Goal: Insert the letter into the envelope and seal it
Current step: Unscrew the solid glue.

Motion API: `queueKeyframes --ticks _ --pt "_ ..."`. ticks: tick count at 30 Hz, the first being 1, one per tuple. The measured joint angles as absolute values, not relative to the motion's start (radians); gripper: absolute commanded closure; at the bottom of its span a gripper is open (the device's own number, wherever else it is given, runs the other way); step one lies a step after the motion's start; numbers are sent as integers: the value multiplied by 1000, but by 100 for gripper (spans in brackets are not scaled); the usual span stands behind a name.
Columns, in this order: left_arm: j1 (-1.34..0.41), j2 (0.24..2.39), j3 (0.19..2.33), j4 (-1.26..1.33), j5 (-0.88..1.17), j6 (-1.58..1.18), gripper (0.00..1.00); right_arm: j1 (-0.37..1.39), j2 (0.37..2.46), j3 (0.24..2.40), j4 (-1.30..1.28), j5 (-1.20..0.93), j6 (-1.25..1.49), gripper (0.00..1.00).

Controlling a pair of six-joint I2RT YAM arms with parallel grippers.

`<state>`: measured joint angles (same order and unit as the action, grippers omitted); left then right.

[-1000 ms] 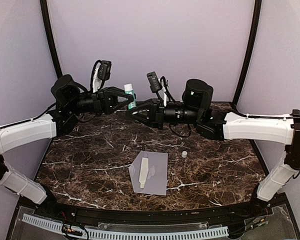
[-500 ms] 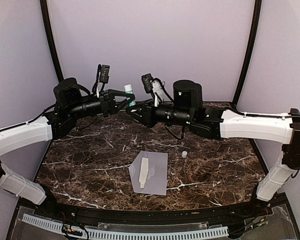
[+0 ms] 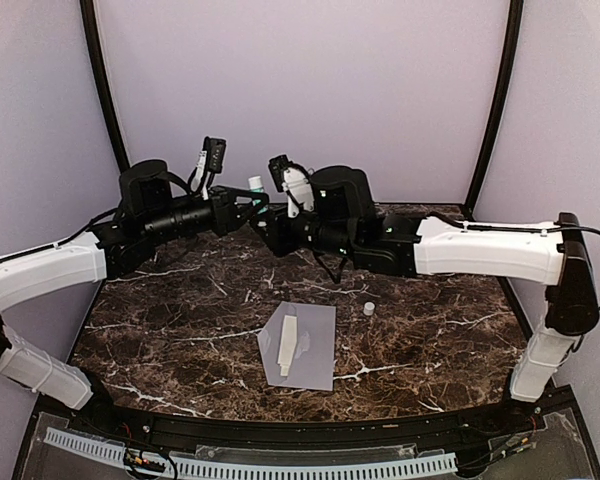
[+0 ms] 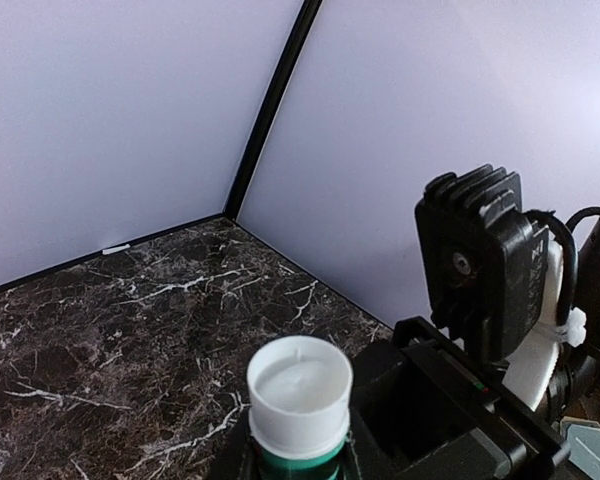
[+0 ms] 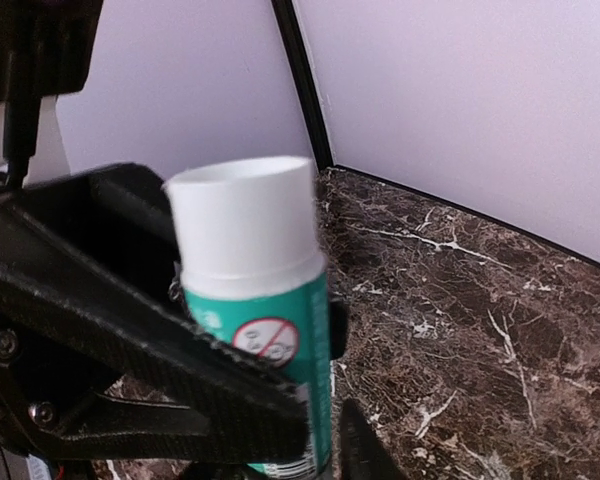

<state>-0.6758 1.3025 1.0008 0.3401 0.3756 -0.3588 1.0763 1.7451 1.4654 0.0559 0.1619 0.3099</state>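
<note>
1. Meeting in mid-air at the back of the table (image 3: 180, 300), my two arms converge on a green glue stick (image 3: 255, 184) in the overhead view. The left fingers (image 3: 242, 200) are closed narrowly on its body and hold it upright. The right fingers (image 3: 267, 225) sit just beside it, and I cannot tell whether they grip it.
2. Down at the near middle of the table, well apart from both arms, lies the envelope (image 3: 315, 350), flat, with its triangular flap pointing left. The folded letter (image 3: 288, 347) rests on top of it. From here I cannot tell whether any of it is tucked inside. A small white cap (image 3: 368, 309) stands on the marble just right of the envelope.
3. Left wrist view: the glue stick (image 4: 300, 390) rises between my own fingers with its white top towards the lens. It looks uncapped to me. The right arm's camera housing (image 4: 480, 260) looms close beside it.
4. Right wrist view: the glue stick (image 5: 260, 300) fills the frame, clamped in the left arm's black frame (image 5: 130, 340). My right fingers barely show at the bottom edge, so how far open they are is not clear.
5. My reading is that the glue is being readied for sealing while the letter appears not yet inserted. The next move calls for freeing one arm to slide the letter in, then bringing the stick down to the flap.
</note>
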Motion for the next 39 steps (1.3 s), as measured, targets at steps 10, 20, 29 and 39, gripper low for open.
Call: queueKeyframes --ticks 10,20,29,39 --pt "-632 1302 1016 301 442 -401 100 984 1515 1128 323 73 333 18" --pt "-611 1303 1009 427 678 -457 100 859 1480 1064 507 -343 442 20" --pt "-611 1309 997 534 853 -483 100 864 1556 1151 493 -524 451 28" --pt "-611 1309 997 538 886 -482 100 883 1599 1179 486 -599 473 30"
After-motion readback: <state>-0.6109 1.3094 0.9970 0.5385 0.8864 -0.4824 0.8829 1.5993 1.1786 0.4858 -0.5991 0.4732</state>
